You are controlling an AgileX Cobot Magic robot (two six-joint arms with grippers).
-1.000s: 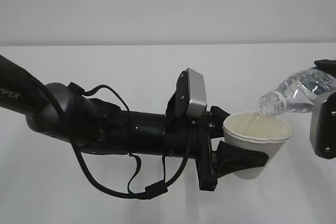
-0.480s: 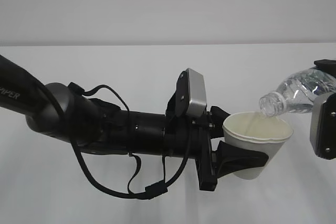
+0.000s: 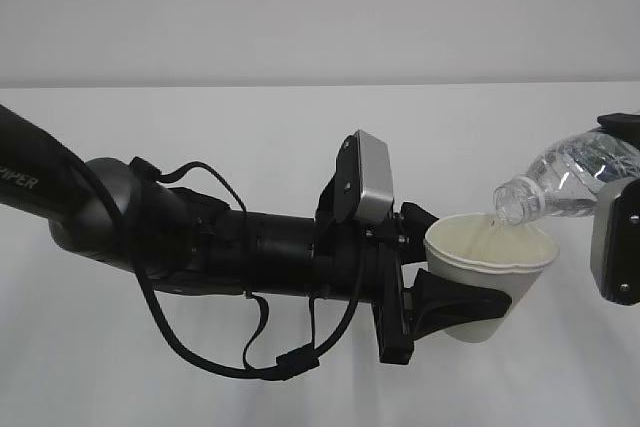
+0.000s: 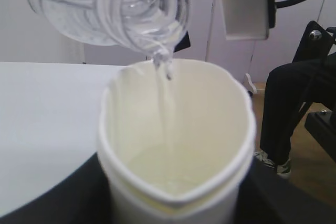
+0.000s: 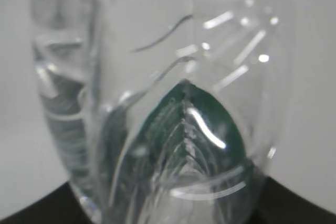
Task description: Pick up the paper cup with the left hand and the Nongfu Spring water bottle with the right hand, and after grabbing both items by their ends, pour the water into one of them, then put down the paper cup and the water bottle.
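Midway, your left claw [image 3: 470, 309] gripped the paper cup [image 3: 490, 272], right claw clasping the Nongfu Spring water bottle [image 3: 570, 182]; steady tilt advised.

- The small white tapered paper cup [image 3: 490, 265] sits right of centre in the exterior view, clamped by the black left gripper [image 3: 452, 299] reaching in from the left.
- The clear ribbed plastic bottle [image 3: 575, 179], at the right edge, tilts its neck over the cup's rim.
- A thin stream of clear water [image 4: 166, 109] falls from the neck into the cup.

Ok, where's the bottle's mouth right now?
In the exterior view, on the right: the bottle, tilted in the right gripper, has its mouth just above the far rim of the paper cup.
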